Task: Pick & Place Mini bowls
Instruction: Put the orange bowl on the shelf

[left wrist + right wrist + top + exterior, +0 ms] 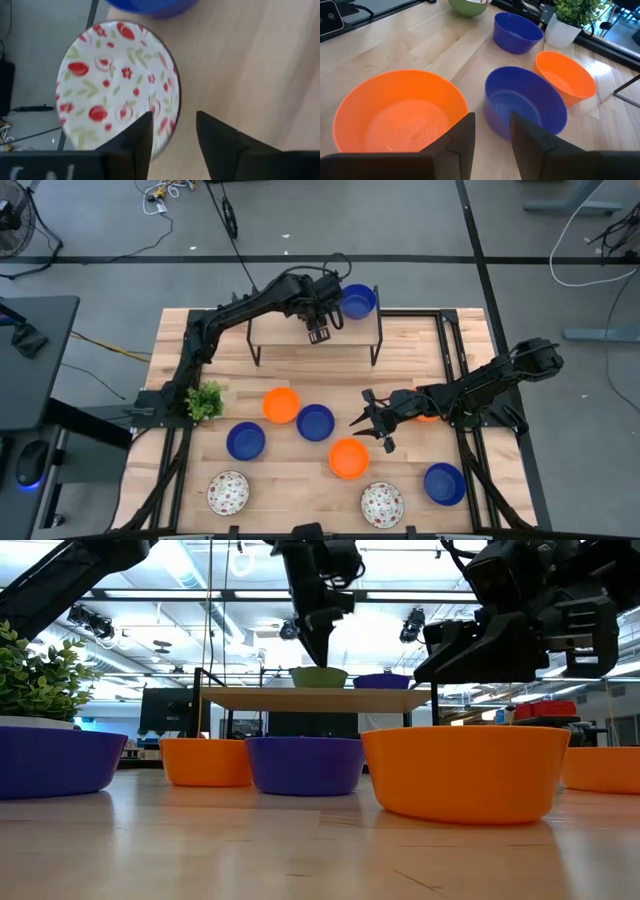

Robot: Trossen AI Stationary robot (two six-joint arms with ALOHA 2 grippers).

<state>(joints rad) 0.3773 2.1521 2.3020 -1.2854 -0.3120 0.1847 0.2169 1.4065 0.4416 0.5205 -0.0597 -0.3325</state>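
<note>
Speckled bowl (117, 85) sits on your raised shelf (270, 330) beside a blue bowl (358, 301); your left gripper (318, 335) hovers above it, fingers parted, holding nothing. Your right gripper (366, 423) hangs part-open near the orange bowl (348, 458), empty.

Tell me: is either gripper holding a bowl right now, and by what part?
Neither. The left gripper is open above the speckled bowl on the shelf; the right gripper hovers open near the orange bowl.
</note>
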